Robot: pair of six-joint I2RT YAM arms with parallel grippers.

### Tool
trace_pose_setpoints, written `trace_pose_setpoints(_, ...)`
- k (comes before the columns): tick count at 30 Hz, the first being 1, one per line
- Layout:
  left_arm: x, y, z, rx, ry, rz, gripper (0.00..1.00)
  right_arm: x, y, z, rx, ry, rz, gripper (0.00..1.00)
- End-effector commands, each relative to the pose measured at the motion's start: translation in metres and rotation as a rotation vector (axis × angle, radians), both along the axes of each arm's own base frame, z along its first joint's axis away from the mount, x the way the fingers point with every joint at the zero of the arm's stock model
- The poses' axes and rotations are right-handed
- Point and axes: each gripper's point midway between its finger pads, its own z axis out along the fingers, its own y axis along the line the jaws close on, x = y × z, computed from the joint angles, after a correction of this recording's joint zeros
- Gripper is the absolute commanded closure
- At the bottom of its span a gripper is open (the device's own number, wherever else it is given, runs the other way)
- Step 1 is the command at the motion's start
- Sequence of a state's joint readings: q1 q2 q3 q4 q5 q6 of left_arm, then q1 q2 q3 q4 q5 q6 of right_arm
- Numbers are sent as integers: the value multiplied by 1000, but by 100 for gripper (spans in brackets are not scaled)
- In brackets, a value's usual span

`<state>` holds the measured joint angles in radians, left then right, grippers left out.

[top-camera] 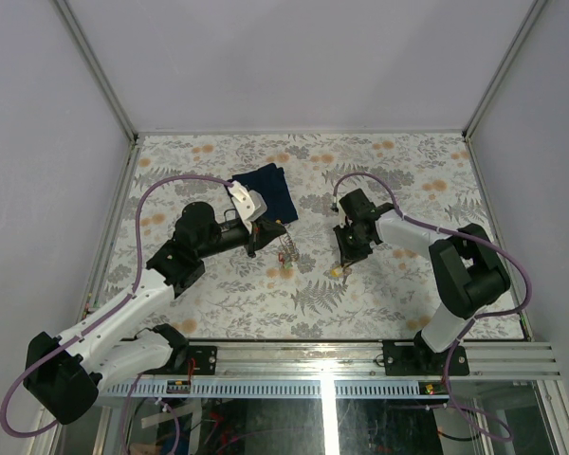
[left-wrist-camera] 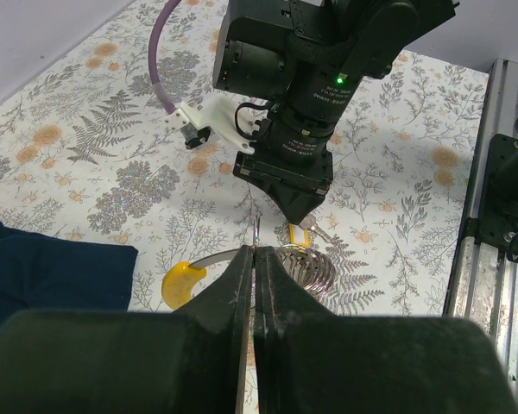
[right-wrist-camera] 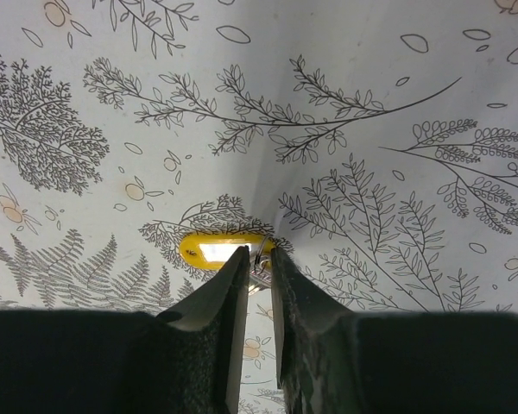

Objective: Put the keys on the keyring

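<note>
My left gripper is shut on a thin wire end of the silvery keyring, whose coils lie just beyond its fingertips. In the top view the keyring hangs with small coloured tags. A yellow tag hangs on it above the table. My right gripper points down at the table. Its jaws are nearly closed on the metal part of a yellow-tagged key, just right of the keyring.
A dark navy folded cloth lies behind the left gripper. The floral tablecloth covers the table. A metal rail runs along the near edge. Grey walls close in the sides and back.
</note>
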<state>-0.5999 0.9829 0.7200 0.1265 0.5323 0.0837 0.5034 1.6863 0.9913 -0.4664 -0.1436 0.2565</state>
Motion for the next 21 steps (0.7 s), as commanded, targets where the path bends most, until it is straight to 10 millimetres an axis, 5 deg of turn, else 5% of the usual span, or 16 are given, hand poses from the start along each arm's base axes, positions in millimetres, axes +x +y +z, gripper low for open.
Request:
trace_pose_setpoints(1,4,-2,24,-53,-76,-5,100,-5,2,-5,-7,26,22,79)
trace_pose_setpoints(9,5,-2,24,-53,-76,-3,100,2,2,8,-3,-24,24,100)
trace_pose_setpoints(21,32,15,43,-138,44,233,100,13,10,80,99,-259,171,100)
